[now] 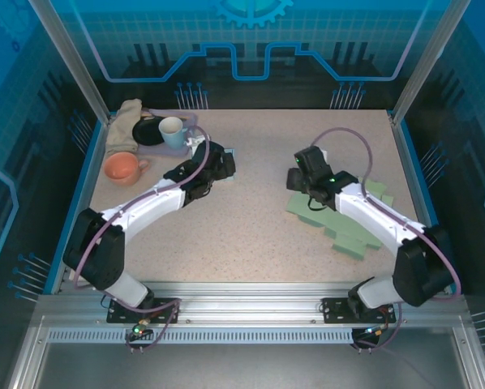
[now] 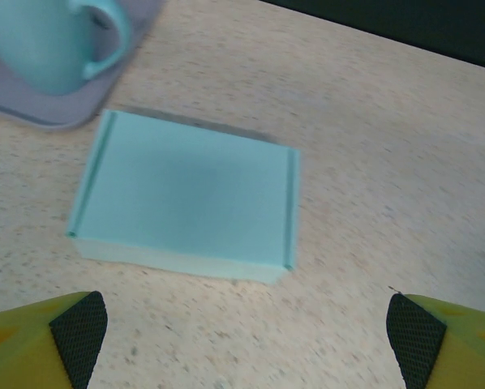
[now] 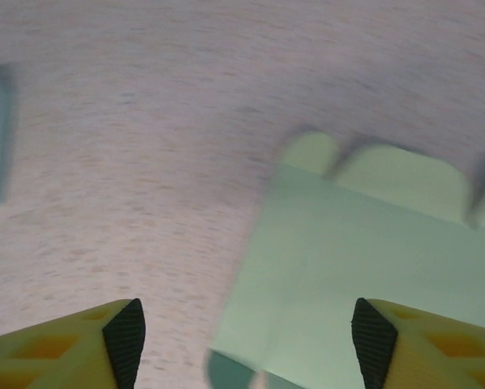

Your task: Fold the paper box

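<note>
My left tool (image 2: 246, 328) hangs open, nothing between its pads, just short of a closed pale-blue box (image 2: 186, 198) lying flat on the worktop (image 2: 388, 121) beside the tray (image 2: 60, 109) that carries the mug (image 2: 52, 40). My right tool (image 3: 246, 336) is open and empty too, over a corner of the flat green box blank (image 3: 364, 267). I judge the blue box done and the blank next — lifting an edge first. The overhead view adds the blank's notched outline and an orange cup (image 1: 122, 168) — my wrist views add the closed lid.

White arms (image 1: 145, 207), black joints, purple cables (image 1: 344, 130)
</note>
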`<state>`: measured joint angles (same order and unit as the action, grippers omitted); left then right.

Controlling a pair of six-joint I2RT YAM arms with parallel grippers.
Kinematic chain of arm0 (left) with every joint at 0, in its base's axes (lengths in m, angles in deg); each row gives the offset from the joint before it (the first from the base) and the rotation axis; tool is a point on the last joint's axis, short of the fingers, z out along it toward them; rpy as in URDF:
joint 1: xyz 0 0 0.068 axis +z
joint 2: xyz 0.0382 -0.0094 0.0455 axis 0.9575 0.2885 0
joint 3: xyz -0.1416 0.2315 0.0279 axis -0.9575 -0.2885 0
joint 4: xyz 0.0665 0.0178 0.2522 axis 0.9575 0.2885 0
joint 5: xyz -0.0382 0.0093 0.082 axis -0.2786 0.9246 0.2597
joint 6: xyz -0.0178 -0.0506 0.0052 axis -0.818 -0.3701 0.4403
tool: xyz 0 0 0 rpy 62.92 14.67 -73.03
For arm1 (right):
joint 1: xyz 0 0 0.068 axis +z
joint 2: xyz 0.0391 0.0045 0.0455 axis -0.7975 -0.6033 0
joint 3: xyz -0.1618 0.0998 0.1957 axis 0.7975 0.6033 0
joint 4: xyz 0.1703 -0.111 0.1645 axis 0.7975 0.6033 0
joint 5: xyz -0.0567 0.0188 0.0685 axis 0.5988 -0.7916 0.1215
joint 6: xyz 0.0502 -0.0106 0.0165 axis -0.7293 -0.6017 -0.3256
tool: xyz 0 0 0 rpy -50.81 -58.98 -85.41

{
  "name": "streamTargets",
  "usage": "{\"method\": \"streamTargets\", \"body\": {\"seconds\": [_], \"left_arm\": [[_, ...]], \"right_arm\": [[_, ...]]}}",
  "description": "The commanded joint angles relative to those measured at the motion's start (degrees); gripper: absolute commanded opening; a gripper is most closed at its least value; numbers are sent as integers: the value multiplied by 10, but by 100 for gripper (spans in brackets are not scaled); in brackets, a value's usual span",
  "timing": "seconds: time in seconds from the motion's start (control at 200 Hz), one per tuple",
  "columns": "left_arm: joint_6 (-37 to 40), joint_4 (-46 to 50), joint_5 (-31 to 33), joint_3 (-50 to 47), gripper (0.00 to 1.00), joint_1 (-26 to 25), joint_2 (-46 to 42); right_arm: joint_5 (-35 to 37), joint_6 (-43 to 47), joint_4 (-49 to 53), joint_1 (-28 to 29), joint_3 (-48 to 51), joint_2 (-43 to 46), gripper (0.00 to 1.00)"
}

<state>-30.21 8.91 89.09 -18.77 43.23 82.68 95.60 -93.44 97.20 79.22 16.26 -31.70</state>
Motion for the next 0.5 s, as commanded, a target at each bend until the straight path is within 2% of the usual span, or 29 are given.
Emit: {"method": "streamTargets", "body": {"seconds": [0.0,0.125,0.22,0.375,0.495], "left_arm": [[63,-31,-54,-17,93,-11,-32],[96,-50,-92,-34,93,-19,-68],[102,-82,-120,-65,93,-19,-96],[119,-98,-148,-91,93,-20,-119],[123,-114,-161,-112,93,-20,-130]], "right_arm": [[69,-52,57,-44,59,86,78],[70,-37,35,-95,142,199,87],[77,-23,50,-167,157,236,87],[-24,-38,-27,-301,166,210,85],[-22,-91,-75,-354,135,139,87]]}}
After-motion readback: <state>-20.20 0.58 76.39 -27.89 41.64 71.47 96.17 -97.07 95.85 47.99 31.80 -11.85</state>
